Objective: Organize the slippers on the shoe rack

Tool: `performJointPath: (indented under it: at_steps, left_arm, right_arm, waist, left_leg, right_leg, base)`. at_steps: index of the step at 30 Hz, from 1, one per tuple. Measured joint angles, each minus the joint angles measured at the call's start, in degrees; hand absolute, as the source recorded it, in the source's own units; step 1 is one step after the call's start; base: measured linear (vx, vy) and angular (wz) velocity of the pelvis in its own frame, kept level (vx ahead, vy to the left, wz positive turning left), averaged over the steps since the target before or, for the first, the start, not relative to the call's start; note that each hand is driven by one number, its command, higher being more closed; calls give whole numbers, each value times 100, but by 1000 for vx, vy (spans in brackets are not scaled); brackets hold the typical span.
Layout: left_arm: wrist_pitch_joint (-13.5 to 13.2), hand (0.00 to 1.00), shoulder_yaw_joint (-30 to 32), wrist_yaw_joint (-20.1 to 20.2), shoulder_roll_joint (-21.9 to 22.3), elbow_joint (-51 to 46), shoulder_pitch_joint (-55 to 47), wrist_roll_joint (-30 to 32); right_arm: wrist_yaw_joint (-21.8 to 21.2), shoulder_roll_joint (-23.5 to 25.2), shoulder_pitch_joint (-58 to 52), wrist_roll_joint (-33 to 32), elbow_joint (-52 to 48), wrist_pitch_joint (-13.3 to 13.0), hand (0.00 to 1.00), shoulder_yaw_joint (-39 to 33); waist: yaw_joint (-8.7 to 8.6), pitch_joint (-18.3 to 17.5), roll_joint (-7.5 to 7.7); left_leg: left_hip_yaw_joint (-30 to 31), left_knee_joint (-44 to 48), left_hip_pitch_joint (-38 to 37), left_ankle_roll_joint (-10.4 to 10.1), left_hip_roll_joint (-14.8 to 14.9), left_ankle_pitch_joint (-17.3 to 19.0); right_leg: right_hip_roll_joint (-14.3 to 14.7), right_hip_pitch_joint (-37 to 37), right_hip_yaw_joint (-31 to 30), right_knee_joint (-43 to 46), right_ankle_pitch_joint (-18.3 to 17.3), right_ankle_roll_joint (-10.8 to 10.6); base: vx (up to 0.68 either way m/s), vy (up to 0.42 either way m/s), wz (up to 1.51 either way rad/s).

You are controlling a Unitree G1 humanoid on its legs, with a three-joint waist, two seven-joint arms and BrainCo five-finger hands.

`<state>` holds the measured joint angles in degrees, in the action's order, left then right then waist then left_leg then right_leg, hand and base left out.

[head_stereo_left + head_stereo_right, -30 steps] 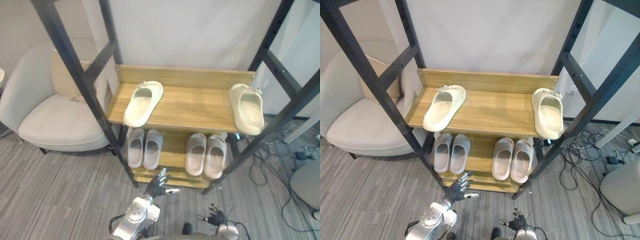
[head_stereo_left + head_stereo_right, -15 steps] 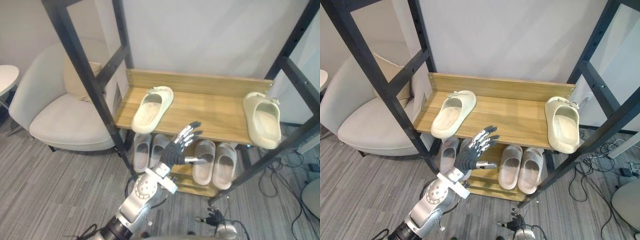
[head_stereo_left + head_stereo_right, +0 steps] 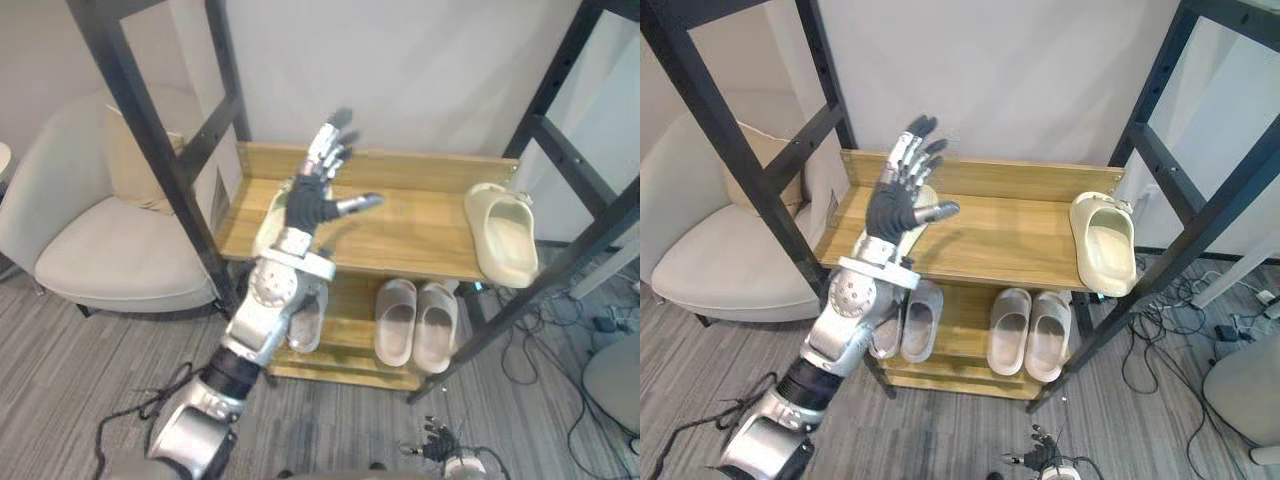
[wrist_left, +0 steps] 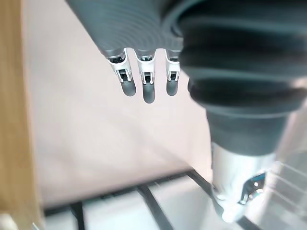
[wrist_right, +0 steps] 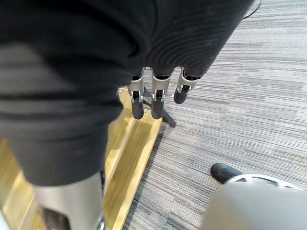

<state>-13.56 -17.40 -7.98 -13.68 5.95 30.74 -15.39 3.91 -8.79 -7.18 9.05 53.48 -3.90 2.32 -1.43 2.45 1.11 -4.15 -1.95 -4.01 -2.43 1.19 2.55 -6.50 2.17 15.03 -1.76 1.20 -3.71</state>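
Fingers (image 3: 328, 150) of the left hand (image 3: 308, 203) stand straight and fanned with the thumb out to the side, released and carrying nothing. The arm reaches up from the lower left and the palm is raised over the left part of the top shelf (image 3: 400, 228). In the left wrist view the fingers point toward the white wall (image 3: 400, 70).

A cream slipper (image 3: 266, 230) lies on the shelf just behind that hand, largely hidden by hand and wrist. The second cream slipper (image 3: 503, 237) lies at the far right end of the same shelf, well apart from the first, with its heel over the front edge.

On the lower shelf a grey pair (image 3: 415, 322) sits side by side at the right. Another grey pair (image 3: 920, 318) at the left is partly covered by the forearm.

The right hand (image 5: 154, 98) hangs low with its fingers relaxed and empty, over the grey carpet (image 3: 50, 370) beside the bottom board of the shoe rack (image 3: 530, 293).

The rack has black metal posts and wooden boards. A pale armchair (image 3: 110, 250) with a beige cushion (image 3: 130, 165) stands to its left.
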Motion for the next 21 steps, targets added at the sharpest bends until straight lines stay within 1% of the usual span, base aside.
performJointPath:
  at_steps: [1, 2, 3, 5, 10, 13, 16, 21]
  left_arm:
    - [40, 0, 73, -64, -223, 242, 132, 85]
    - [51, 0, 86, -78, -320, 328, 178, 91]
    - [67, 0, 149, -82, -530, 509, 266, 199]
    - [87, 0, 247, -82, -804, 745, 373, 296]
    - [216, 0, 316, -79, -1558, 1373, 822, 569]
    - [254, 0, 421, -81, -1811, 1439, 998, 697]
    - [276, 0, 417, -77, -1918, 1508, 1070, 805]
    - [352, 0, 416, -54, -2071, 1733, 1260, 1157]
  right_arm:
    - [-45, -2, 4, 0, -4, 1, 0, -3]
    - [-57, -2, 5, 0, -8, 1, 0, -3]
    - [-76, -1, 5, 0, -14, 1, 0, -3]
    - [-110, 0, 5, 0, -15, 1, 0, -3]
    - [-165, -1, -13, -2, -15, 2, 0, -39]
    - [-166, -1, -2, -3, -29, 1, 0, -78]
    - [-175, 1, -18, -5, -29, 0, 0, -132]
    - [-202, -7, -35, -8, -29, -3, 0, -159]
  waist:
    - [-12, 1, 1]
    - [-18, 1, 1]
    - [-50, 1, 1]
    - [-90, 5, 4]
    - [-103, 57, -7]
    - [-105, 184, -9]
    - [-131, 199, -33]
    - [-193, 228, -81]
  left_leg:
    - [-6, -5, 17, 0, -9, 0]
    - [-6, -5, 20, 1, -11, 0]
    - [0, -4, 19, 0, -13, -1]
    - [9, -5, 10, 0, -17, 0]
    - [7, -5, 26, 0, -19, 0]
    - [7, -6, 50, 0, -22, 0]
    - [5, -6, 105, -1, -21, -1]
    - [6, -4, 144, -2, -10, -2]
  right_leg:
    - [6, 4, 2, -70, 39, 1]
    - [7, 4, 3, -81, 43, 3]
    - [8, 15, 11, -97, 45, 3]
    - [16, 84, 18, -195, 88, 18]
    - [26, 86, 16, -266, 128, 12]
    - [25, 76, 14, -306, 136, 8]
    - [33, -15, 8, -327, 149, 11]
    - [52, -19, 3, -326, 171, 13]
  base:
    - [16, 3, -5]
    - [0, 0, 0]
    - [0, 0, 0]
    - [7, -4, 2]
    - [0, 0, 0]
    - [-12, 0, -1]
    - [0, 0, 0]
    - [24, -9, 0]
